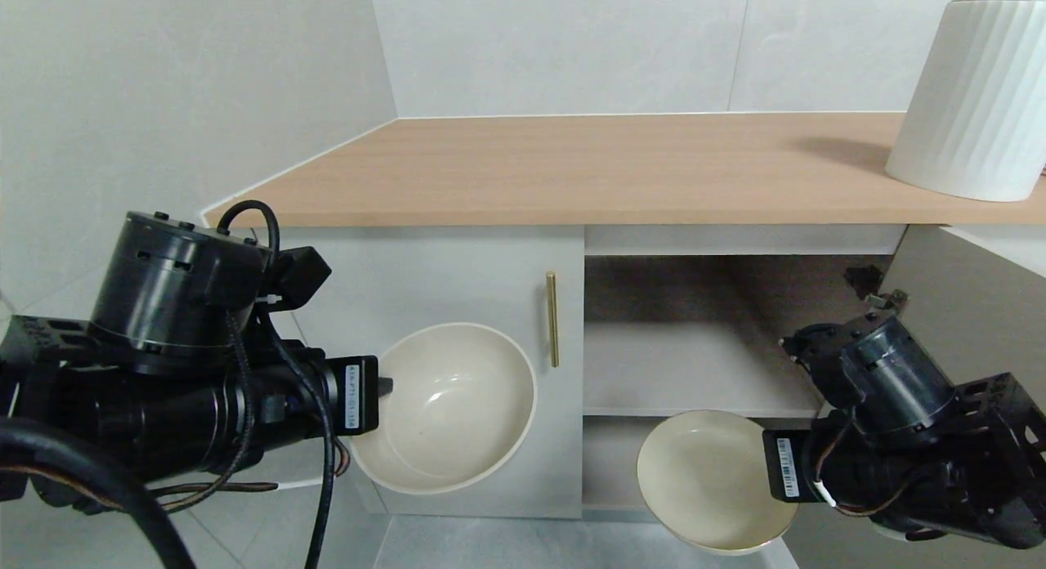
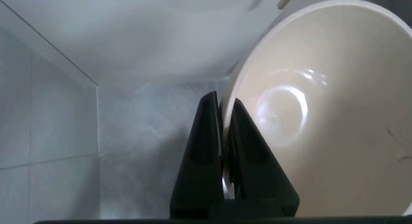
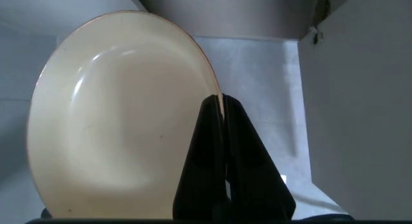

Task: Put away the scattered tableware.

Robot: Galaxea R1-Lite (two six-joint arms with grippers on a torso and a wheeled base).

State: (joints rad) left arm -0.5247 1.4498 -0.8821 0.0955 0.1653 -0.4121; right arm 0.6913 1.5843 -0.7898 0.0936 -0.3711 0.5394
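Note:
A deep cream bowl (image 1: pixel 448 407) hangs in front of the shut left cabinet door (image 1: pixel 458 283), tilted so its inside faces me. My left gripper (image 1: pixel 384 385) is shut on the bowl (image 2: pixel 322 114) at its rim, as the left gripper (image 2: pixel 223 114) shows in the left wrist view. A smaller cream bowl (image 1: pixel 708 479) is held low before the open cabinet compartment. My right gripper (image 1: pixel 772 467) is shut on that bowl (image 3: pixel 122 114) at its rim, where the right gripper (image 3: pixel 222 105) pinches it.
The open cabinet has a white shelf (image 1: pixel 686 373) inside, and its door (image 1: pixel 972 307) is swung out at the right. A brass handle (image 1: pixel 552 320) runs down the shut door. On the wooden countertop (image 1: pixel 588 168) stands a ribbed white container (image 1: pixel 976 103) at far right.

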